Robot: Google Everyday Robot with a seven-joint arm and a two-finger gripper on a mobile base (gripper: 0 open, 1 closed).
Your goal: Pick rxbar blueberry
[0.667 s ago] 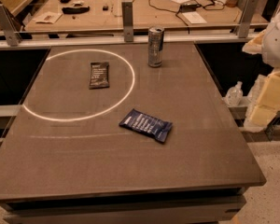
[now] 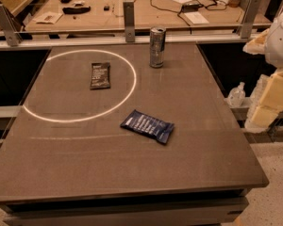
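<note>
Navy rxbar blueberry (image 2: 147, 126) lies unmoved on the table (image 2: 132, 173), gripper (image 2: 270, 106) still beyond its right edge, open and empty

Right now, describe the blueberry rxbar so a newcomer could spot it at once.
The end effector hangs beyond the right edge of the brown table. On the table, look just outside the white circle, on its near right. The rxbar blueberry lies flat there, navy-blue with white text, unlike the smaller black bar inside the circle and the upright can.
</note>
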